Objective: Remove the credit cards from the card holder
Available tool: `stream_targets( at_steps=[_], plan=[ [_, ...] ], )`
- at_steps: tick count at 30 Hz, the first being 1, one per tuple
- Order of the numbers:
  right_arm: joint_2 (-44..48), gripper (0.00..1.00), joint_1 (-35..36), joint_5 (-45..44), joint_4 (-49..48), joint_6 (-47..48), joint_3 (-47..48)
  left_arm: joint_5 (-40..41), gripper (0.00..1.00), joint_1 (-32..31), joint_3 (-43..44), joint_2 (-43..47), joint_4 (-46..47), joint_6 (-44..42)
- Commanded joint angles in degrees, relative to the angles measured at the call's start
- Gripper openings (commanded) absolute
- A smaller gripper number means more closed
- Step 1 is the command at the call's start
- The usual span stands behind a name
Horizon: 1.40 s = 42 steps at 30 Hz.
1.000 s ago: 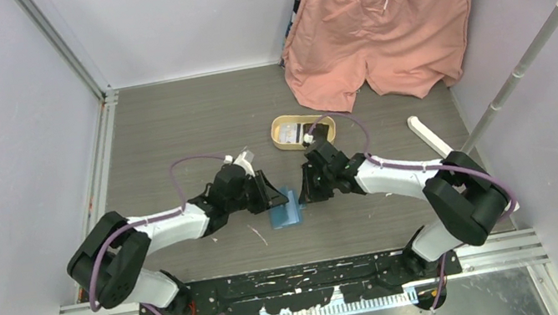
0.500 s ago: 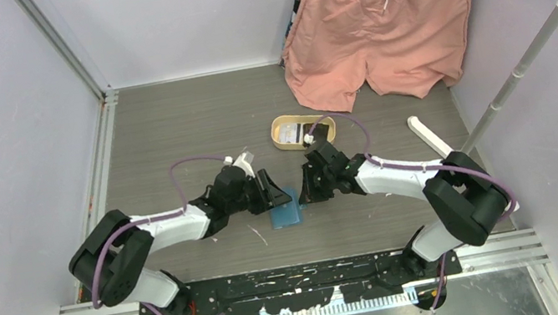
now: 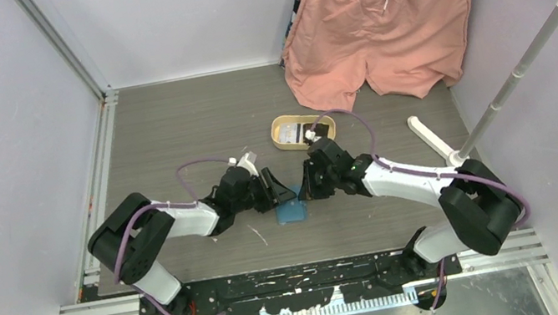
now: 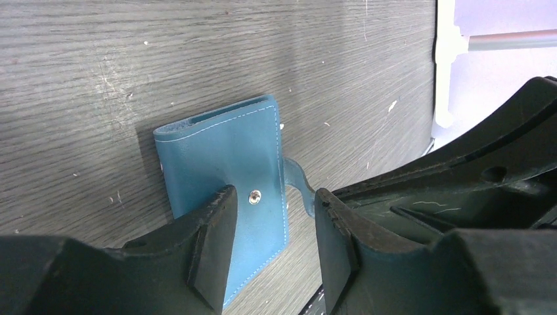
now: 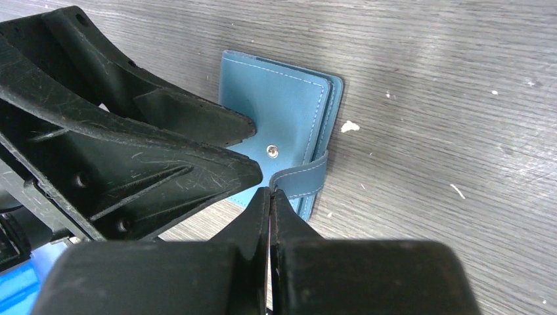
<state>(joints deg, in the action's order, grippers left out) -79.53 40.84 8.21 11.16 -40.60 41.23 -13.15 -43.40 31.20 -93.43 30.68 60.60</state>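
The right gripper (image 5: 270,191) is pinched tight on the free end of the thin blue snap tab (image 5: 303,178); the tab loops round the open long edge of the small teal-blue stitched card holder (image 5: 279,108), lying folded flat on the grey wood-grain table (image 5: 446,85); the left gripper (image 4: 274,200) faces it from the opposite side, jaws spread, holding nothing, either side of the metal stud (image 4: 255,197); no credit cards show; pulling the tab away from the left gripper should, I judge, swing the cover open.

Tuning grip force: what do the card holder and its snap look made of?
The card holder looks like smooth matte teal leather or faux leather, with pale stitching along its edges; which, I cannot tell. The snap is a shiny silver stud, probably metal.
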Motion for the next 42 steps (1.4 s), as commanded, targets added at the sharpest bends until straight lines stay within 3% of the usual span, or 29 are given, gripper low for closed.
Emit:
stream_targets(
  at_steps=[1, 9, 24, 32, 42],
  plan=[
    [-1.2, 0.01, 1.1, 1.3, -3.7, 0.4, 0.7, 4.4, 0.49, -0.2, -1.4, -0.3, -2.9, -0.6],
    [-6.6, 0.01, 1.1, 3.0, -9.4, -1.7, 1.4, 7.9, 0.49, -0.1, -4.4, 3.9, -2.8, 0.3],
    [-9.9, 0.01, 1.6, 1.5, -14.0, -3.0, 2.2, 8.0, 0.47, -0.2, -5.0, 1.6, 0.0, 4.4],
    [-12.2, 0.01, 1.6, 1.2, -15.5, -2.8, 0.6, 8.5, 0.59, 1.9, -5.9, 6.8, -3.2, 3.2],
    [-13.3, 0.01, 1.5, 1.4, -15.9, -2.6, 0.3, 10.8, 0.61, 3.5, -6.6, 12.6, -10.5, 1.5]
  ],
)
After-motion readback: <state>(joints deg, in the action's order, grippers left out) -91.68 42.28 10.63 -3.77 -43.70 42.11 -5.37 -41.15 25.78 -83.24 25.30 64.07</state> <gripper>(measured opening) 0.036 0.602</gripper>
